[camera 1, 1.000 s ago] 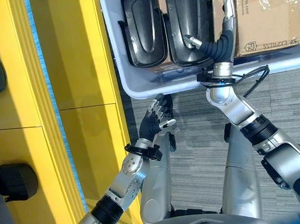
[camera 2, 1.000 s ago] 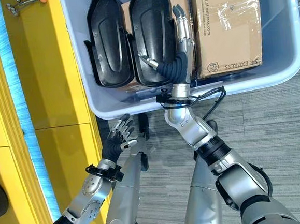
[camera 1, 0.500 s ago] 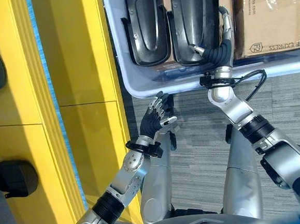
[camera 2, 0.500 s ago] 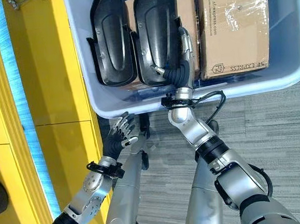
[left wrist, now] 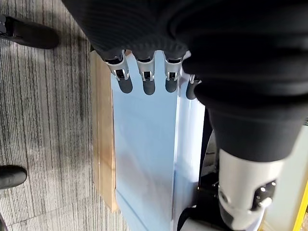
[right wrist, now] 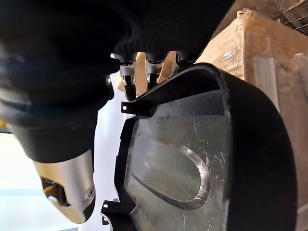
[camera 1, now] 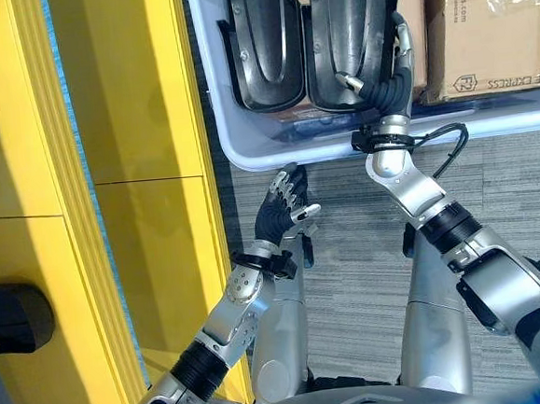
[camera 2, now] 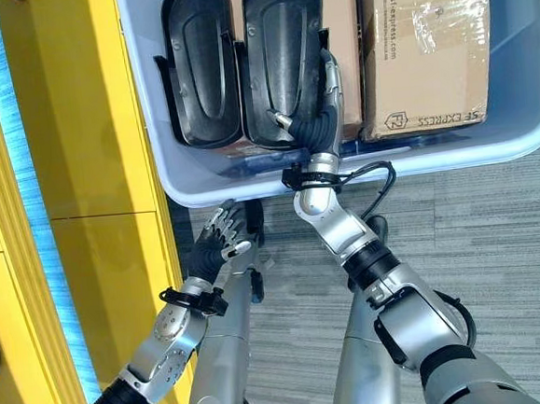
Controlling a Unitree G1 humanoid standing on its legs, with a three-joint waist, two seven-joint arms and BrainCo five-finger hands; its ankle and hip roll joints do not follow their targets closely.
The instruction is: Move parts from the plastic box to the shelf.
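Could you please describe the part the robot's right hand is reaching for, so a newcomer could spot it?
In the grey plastic box, two black moulded parts stand side by side. It is the right one, beside the cardboard box, with the right hand against its edge.

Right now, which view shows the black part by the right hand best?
Right eye view: the black part shows whole in the plastic box, right hand at its edge. Left eye view crops its top; right wrist view shows it close, partly.
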